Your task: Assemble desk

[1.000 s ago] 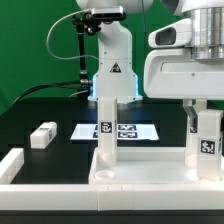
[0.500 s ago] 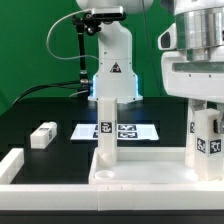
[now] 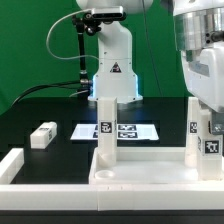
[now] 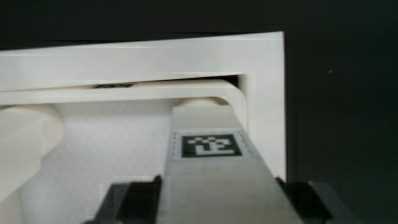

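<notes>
A robotics lab: green backdrop (image 3: 30, 40), black table (image 3: 40, 105), tagged marker board (image 3: 115, 130).

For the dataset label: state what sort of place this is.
Probably a robotics lab test bench: a green backdrop, a black table carrying the marker board, and a robot arm beside tagged white desk parts.
</notes>
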### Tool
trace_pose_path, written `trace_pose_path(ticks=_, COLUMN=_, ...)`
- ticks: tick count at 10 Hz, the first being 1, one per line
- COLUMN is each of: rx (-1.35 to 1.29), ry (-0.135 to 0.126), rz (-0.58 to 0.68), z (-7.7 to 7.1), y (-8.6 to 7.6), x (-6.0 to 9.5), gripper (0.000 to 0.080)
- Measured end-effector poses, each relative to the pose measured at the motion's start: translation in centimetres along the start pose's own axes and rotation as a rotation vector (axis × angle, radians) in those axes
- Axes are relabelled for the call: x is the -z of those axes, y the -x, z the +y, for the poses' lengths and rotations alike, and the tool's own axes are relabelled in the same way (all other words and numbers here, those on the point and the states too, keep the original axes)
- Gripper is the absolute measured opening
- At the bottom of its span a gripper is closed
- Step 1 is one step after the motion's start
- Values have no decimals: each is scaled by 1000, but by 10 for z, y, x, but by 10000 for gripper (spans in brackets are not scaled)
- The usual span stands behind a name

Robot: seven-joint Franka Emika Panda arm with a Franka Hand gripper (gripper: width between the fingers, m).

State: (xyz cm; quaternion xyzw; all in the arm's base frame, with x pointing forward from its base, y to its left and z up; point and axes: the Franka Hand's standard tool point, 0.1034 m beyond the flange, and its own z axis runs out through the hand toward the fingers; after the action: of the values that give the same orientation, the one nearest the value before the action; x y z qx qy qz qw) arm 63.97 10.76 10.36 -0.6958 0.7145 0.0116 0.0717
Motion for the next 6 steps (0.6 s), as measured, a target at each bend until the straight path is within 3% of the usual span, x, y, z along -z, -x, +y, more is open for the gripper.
trace_pose_path(ticks=1, rx=83, ry=1, rz=5, z=0, y=0, x=0, gripper=393)
trace_pose_path(ticks=2, rx=337, ry=-17, rz=21, z=-2, y=1, x=-1, gripper=531)
trace_pose_path(ticks=3, rx=537, ry=-46, rz=35, z=-4, y=6, x=-2, gripper=611)
trace_pose_path(ticks=6, rx=704, ry=-40, rz=36, z=-3, y=7, x=-2, gripper=648)
